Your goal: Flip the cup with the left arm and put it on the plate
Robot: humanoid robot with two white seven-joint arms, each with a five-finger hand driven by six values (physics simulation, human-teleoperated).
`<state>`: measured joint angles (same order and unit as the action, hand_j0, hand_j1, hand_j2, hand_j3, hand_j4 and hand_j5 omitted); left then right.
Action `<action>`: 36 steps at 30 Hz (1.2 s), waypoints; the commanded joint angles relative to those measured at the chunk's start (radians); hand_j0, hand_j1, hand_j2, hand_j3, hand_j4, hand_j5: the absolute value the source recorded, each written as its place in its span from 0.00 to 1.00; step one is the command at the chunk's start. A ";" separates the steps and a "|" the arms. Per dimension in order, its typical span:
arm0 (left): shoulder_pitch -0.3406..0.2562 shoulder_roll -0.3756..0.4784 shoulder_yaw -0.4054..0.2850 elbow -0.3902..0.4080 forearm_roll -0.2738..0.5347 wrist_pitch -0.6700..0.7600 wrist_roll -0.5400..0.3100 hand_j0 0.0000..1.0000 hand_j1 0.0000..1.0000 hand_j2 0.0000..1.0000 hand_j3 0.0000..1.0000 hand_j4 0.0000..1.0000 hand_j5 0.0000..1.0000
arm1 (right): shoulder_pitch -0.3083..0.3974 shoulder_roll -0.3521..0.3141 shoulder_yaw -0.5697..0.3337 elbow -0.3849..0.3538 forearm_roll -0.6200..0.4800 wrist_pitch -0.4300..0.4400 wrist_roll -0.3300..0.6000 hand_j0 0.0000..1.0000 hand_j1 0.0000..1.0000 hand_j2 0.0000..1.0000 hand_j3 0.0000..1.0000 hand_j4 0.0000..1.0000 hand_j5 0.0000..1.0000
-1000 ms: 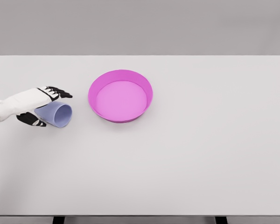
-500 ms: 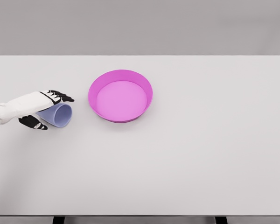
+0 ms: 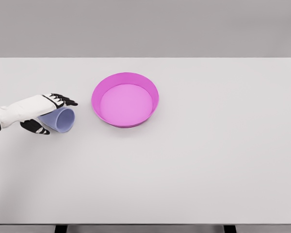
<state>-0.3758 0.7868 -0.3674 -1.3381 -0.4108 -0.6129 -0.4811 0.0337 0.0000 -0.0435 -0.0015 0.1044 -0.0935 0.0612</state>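
— From your head camera, where is the cup?

— The lavender cup [image 3: 61, 119] lies on its side on the white table [image 3: 194, 165], left of the pink plate [image 3: 125, 99] and apart from it, with bare tabletop between the two. Its open mouth faces toward the viewer and a little toward the plate, so I can see into it. The narrower base end points away from the plate and is hidden under my hand.

— And your left hand?

— My left hand [image 3: 42, 109] comes in from the far side of the cup, away from the plate, with the white forearm running off the picture's left edge. It is open over the cup: the dark fingers [image 3: 63, 100] lie across its upper side, reaching toward the plate, and the thumb [image 3: 35, 127] shows below, on the near side of the cup. So I am not yet grasping the cup between fingers and thumb. The cup is touching the table.

— The plate itself?

— It sits upright on the table, nothing inside it, a shallow round dish with a raised rim.
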 commanded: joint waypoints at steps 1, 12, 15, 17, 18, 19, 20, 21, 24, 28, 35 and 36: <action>0.000 -0.004 -0.004 0.007 -0.008 0.002 -0.001 1.00 1.00 1.00 1.00 1.00 1.00 | 0.000 0.000 0.001 0.000 0.000 0.000 0.000 1.00 1.00 1.00 1.00 1.00 1.00; -0.017 -0.009 -0.007 0.023 -0.022 0.002 -0.007 1.00 1.00 1.00 1.00 1.00 1.00 | 0.000 0.000 0.001 0.000 0.000 0.000 0.000 1.00 1.00 1.00 1.00 1.00 1.00; -0.023 -0.011 -0.007 0.027 -0.026 0.002 -0.014 1.00 1.00 1.00 1.00 1.00 1.00 | 0.000 0.000 0.001 0.000 0.000 0.000 0.000 1.00 1.00 1.00 1.00 1.00 1.00; -0.023 -0.011 -0.007 0.027 -0.026 0.002 -0.024 1.00 1.00 1.00 1.00 1.00 1.00 | 0.000 0.000 0.001 0.000 0.000 0.000 0.000 1.00 1.00 1.00 1.00 1.00 1.00; -0.023 -0.012 -0.007 0.027 -0.028 0.002 -0.027 1.00 1.00 1.00 1.00 1.00 1.00 | 0.000 0.000 -0.001 0.000 0.000 0.000 0.000 1.00 1.00 1.00 1.00 1.00 1.00; -0.023 -0.012 -0.007 0.027 -0.028 0.002 -0.034 1.00 1.00 1.00 1.00 1.00 1.00 | 0.000 0.000 0.001 0.000 0.000 0.000 0.000 1.00 1.00 1.00 1.00 1.00 1.00; -0.023 -0.014 -0.007 0.027 -0.028 0.002 -0.037 1.00 1.00 1.00 1.00 1.00 1.00 | 0.000 0.000 0.001 0.000 0.000 0.000 0.000 1.00 1.00 1.00 1.00 1.00 1.00; -0.023 -0.017 -0.013 0.027 -0.029 0.002 -0.043 1.00 1.00 1.00 1.00 1.00 1.00 | 0.000 0.000 0.001 0.000 0.000 0.000 0.000 1.00 1.00 1.00 1.00 1.00 1.00; -0.031 -0.035 -0.016 0.027 -0.045 0.002 -0.060 1.00 1.00 1.00 1.00 1.00 1.00 | 0.000 0.000 -0.001 0.000 0.000 0.000 0.000 1.00 1.00 1.00 1.00 1.00 1.00; -0.041 -0.041 -0.021 0.027 -0.048 0.002 -0.067 0.95 0.95 0.95 0.95 0.95 0.95 | 0.000 0.000 0.001 0.000 0.000 0.000 0.000 1.00 1.00 1.00 1.00 1.00 1.00; -0.044 -0.038 -0.018 0.027 -0.040 0.002 -0.067 0.69 0.69 0.69 0.69 0.69 0.69 | 0.000 0.000 -0.001 0.000 0.000 0.000 0.000 1.00 1.00 1.00 1.00 1.00 1.00; -0.044 -0.038 -0.018 0.027 -0.040 0.002 -0.067 0.67 0.67 0.67 0.67 0.67 0.67 | 0.000 0.000 0.001 0.000 0.000 0.000 0.000 1.00 1.00 1.00 1.00 1.00 1.00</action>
<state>-0.4203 0.7476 -0.3862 -1.3115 -0.4569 -0.6122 -0.5468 0.0337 0.0000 -0.0436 -0.0015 0.1044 -0.0935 0.0612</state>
